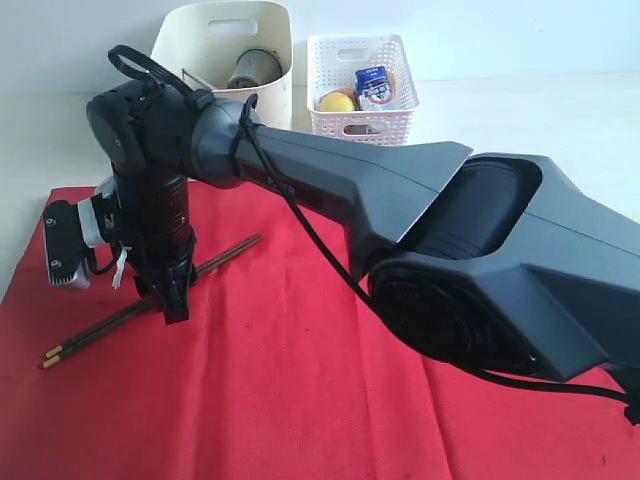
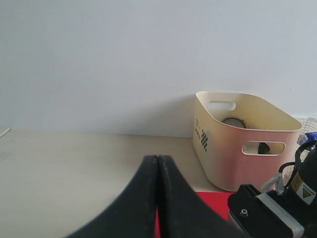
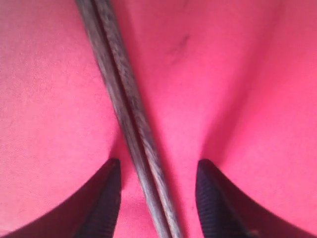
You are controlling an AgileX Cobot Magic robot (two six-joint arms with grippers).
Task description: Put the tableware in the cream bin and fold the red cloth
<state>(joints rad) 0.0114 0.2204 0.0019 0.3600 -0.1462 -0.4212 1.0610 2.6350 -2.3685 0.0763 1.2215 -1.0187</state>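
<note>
Right pincer (image 3: 158, 166) released, one jaw on each side of the chopsticks (image 3: 130, 114), with a gap on both sides. Sticks dark, slim, grained, lying as a pair flat on the red cloth (image 1: 300, 400); gold tips out past the pincer. Cloth matte, faintly creased. The right arm's bulk blocks much of the cloth. Farther off on the pale table (image 1: 540, 110): smooth cream bin (image 2: 223, 158) with a steel cup (image 1: 252, 68) inside, white lattice basket (image 1: 362, 115) beside it. Left pincer (image 2: 157, 159) clenched, empty.
</note>
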